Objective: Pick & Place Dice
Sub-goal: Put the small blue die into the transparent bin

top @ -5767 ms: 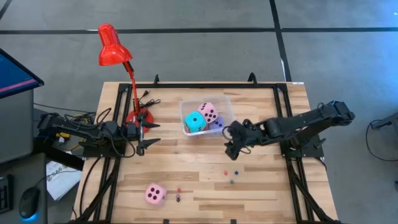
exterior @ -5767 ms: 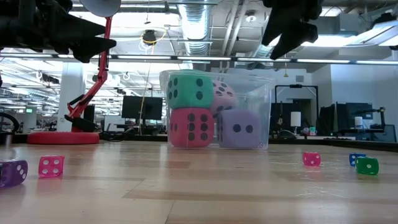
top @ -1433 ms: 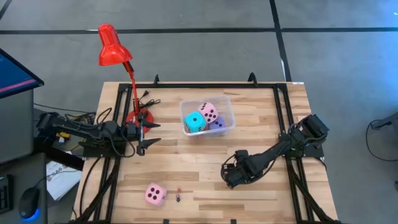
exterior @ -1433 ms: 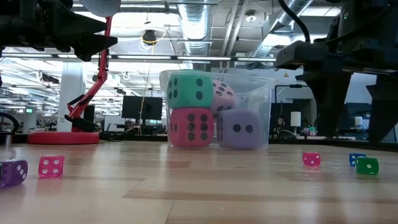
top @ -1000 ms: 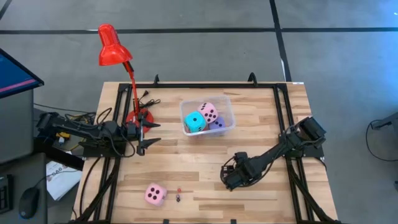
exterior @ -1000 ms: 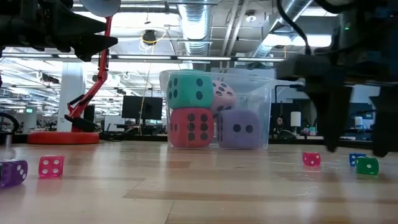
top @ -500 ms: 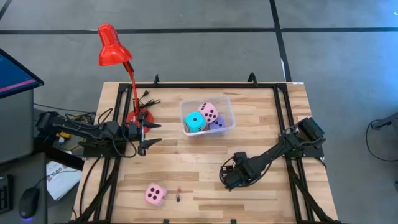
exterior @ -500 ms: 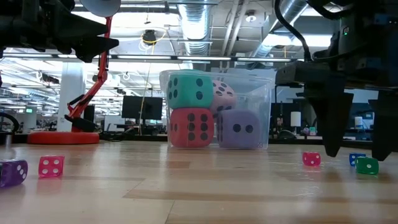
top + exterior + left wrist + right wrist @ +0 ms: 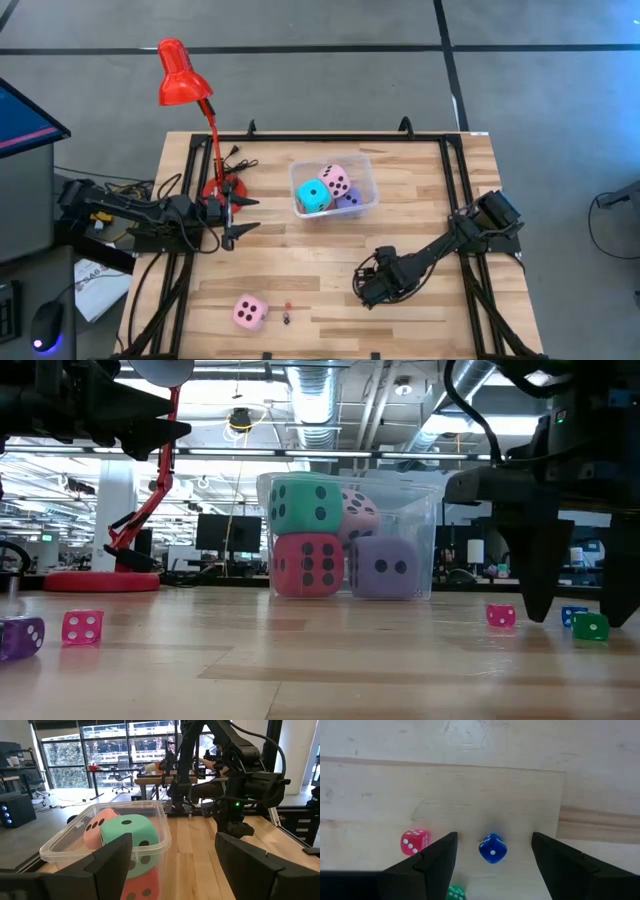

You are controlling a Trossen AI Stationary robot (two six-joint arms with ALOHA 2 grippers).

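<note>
A clear bin holds the cyan die, one pink die, the lavender die and the red die. The cyan die lies on the red one. The other pink die lies on the table near the near edge. My right gripper is open and low over the table, its fingers standing on either side of a small blue die without touching it. My left gripper is open and waits in the air left of the bin, beside the lamp base.
A small red die and a small green die lie close to the blue one. Two more small dice lie right of the loose pink die. A red desk lamp stands at the far left of the table.
My right gripper has come down over the small dice, staying open, so that its fingertips now reach about the level of the small blue and green dice. Nothing else has moved.
</note>
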